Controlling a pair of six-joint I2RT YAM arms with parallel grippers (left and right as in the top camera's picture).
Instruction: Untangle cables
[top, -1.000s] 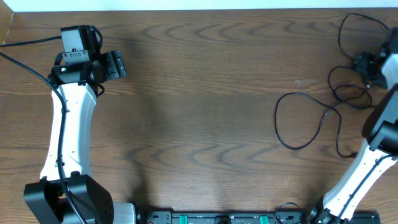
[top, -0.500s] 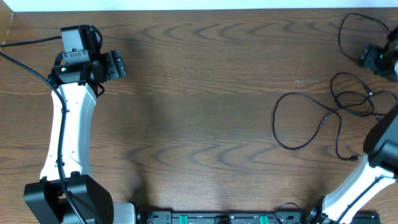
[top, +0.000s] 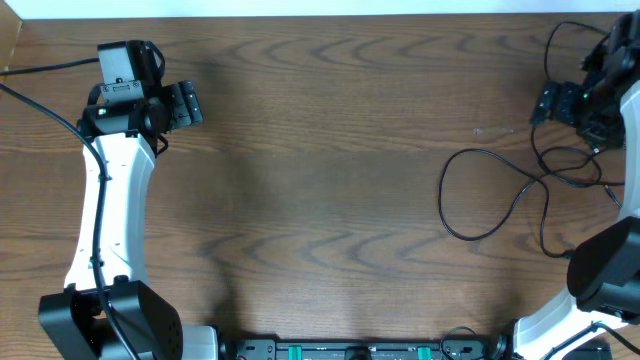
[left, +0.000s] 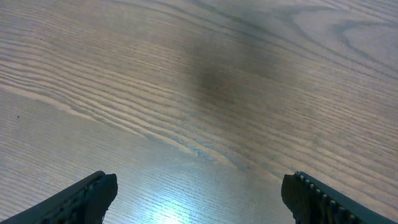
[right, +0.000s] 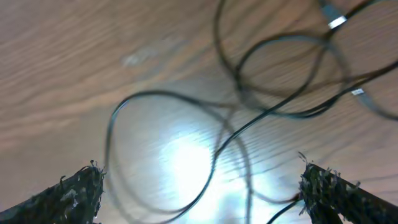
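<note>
At the right end of the brown wood-grain worktop (top: 330, 200), we find the thin black cables (top: 541, 178) lying in overlapping loops. One wide loop reaches toward the centre, and tighter coils cross each other nearer the edge. Above those coils hangs the right hand (right: 200, 177), its two fingers spread wide with nothing between them. Its own blurred wrist view shows the cords flat on the wood below and a small metal-tipped plug end (right: 336, 22) lying free. We judge the hand is poised there, released, so it can drop on a single strand where the loops cross. The tangle is not yet undone.

Well apart, at the far left, the left hand (left: 199, 186) is likewise released and grasps nothing, facing bare wood. We read it as parked out of the way, too distant to pin a cord. Its white arm (top: 110, 210) and the thicker black wire (top: 40, 66) feeding it lie on that side. A black rail with green fittings (top: 350, 351) lines the near edge. Nothing lies between the right hand and the cords. The hindrance, as we see it, is the cords themselves: where they cross, a pinch may catch two strands.
</note>
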